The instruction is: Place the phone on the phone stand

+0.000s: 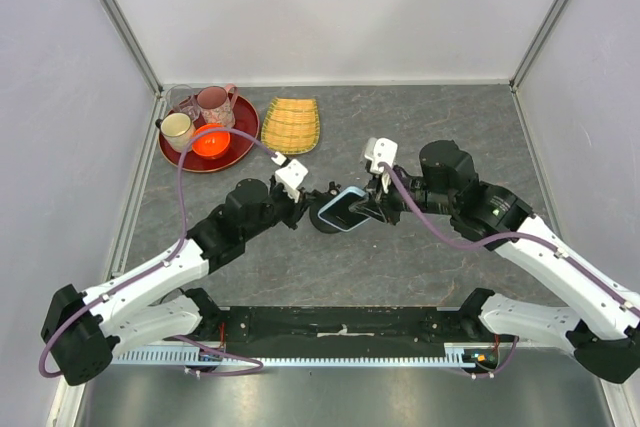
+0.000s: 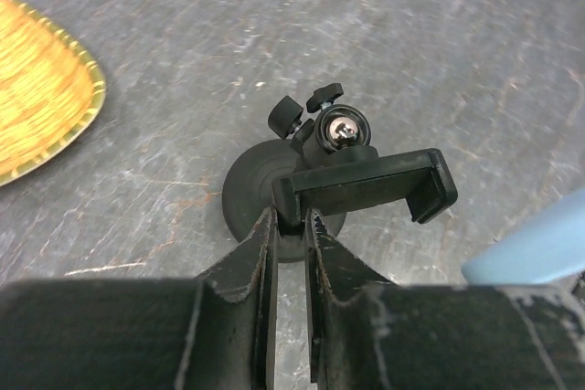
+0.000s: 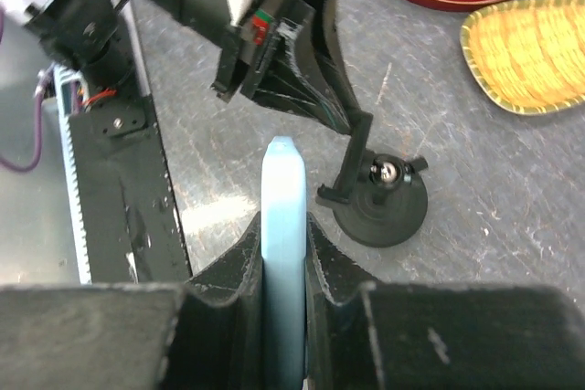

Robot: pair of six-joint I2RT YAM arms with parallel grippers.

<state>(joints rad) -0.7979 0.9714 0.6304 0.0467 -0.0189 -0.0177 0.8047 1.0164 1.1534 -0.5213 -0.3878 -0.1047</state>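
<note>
The black phone stand [image 1: 326, 215] stands mid-table on its round disc base [image 2: 251, 191], its wide clamp head [image 2: 366, 185] tilted up. My left gripper [image 2: 291, 226] is shut on the left end of the clamp head. My right gripper [image 3: 284, 230] is shut on the phone [image 3: 282, 226], seen edge-on by its light blue case. In the top view the phone [image 1: 346, 209] hangs just right of the stand, black screen up, close to the clamp. The stand also shows in the right wrist view [image 3: 382, 205], to the right of the phone. A corner of the blue case shows in the left wrist view [image 2: 539, 248].
A red tray [image 1: 236, 146] with cups and an orange thing sits at the back left. A yellow woven basket [image 1: 291, 124] lies beside it, and also shows in the left wrist view [image 2: 41, 98]. White walls enclose the table. A black rail [image 1: 340, 325] runs along the near edge.
</note>
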